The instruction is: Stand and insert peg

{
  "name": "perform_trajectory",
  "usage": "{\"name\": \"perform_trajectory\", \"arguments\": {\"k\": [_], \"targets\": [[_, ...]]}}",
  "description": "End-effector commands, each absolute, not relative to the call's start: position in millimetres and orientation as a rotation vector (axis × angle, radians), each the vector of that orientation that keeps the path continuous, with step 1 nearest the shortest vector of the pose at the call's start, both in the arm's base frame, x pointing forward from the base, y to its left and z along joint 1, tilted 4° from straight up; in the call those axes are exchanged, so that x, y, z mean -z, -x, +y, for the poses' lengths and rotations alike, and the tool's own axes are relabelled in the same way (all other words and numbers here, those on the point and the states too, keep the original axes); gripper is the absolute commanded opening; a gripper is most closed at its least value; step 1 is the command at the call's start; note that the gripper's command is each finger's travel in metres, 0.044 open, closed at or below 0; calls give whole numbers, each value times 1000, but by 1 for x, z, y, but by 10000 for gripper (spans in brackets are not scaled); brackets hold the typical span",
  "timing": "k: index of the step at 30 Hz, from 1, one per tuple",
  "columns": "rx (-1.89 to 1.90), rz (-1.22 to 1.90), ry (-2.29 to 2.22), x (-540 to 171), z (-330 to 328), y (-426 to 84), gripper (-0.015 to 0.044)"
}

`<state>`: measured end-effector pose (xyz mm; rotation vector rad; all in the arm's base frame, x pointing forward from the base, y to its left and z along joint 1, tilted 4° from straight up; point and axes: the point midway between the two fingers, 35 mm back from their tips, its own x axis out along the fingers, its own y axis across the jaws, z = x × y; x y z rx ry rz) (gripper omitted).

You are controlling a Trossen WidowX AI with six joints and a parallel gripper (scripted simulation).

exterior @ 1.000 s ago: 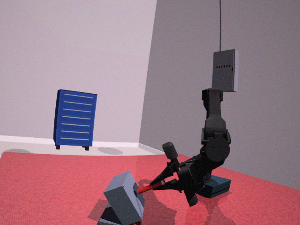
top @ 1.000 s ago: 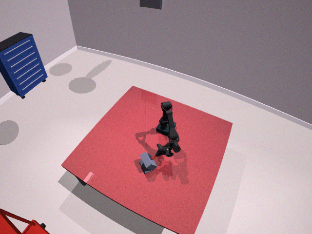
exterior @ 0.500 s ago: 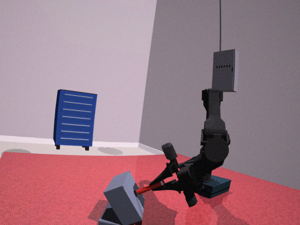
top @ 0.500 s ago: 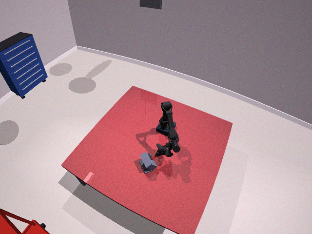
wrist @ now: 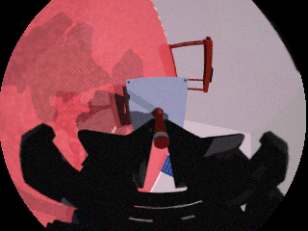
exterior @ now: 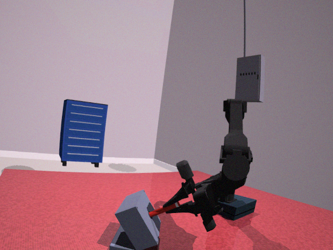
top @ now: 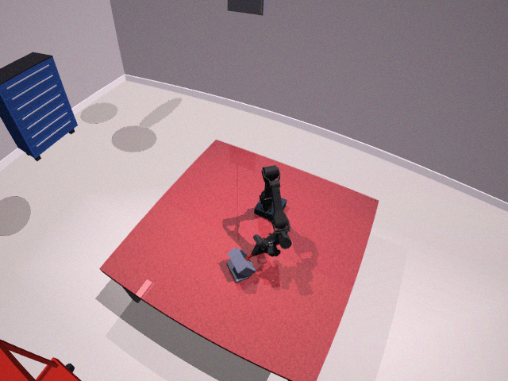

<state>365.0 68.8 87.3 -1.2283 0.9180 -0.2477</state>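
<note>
The red peg [top: 248, 257] [exterior: 158, 212] [wrist: 160, 126] is held tilted, its plain end down at the face of the grey-blue sloped panel [top: 237, 258] [exterior: 137, 226] [wrist: 156, 91]. That end covers the hole and looks to be in its mouth; how deep cannot be told. The white band is at the upper end, between the fingers and nearer the palm. My gripper [top: 252, 254] [exterior: 165, 209] [wrist: 159, 121] is shut on the peg, with its fingertips a short way off the panel face. A length of bare red peg shows between fingertips and panel.
The panel's base stands on the red table [top: 184, 246] [exterior: 53, 201]. The arm's base [top: 262, 209] [exterior: 238, 207] is behind the gripper. A blue drawer cabinet [top: 39, 106] [exterior: 83, 132] and a red frame [wrist: 208, 64] stand off the table.
</note>
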Motion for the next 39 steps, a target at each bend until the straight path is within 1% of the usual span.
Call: {"name": "perform_trajectory", "arguments": {"k": [1,39], "targets": [[243,924,1235,-84,66,-366,0],[244,923,1236,-74,53,-379,0]]}}
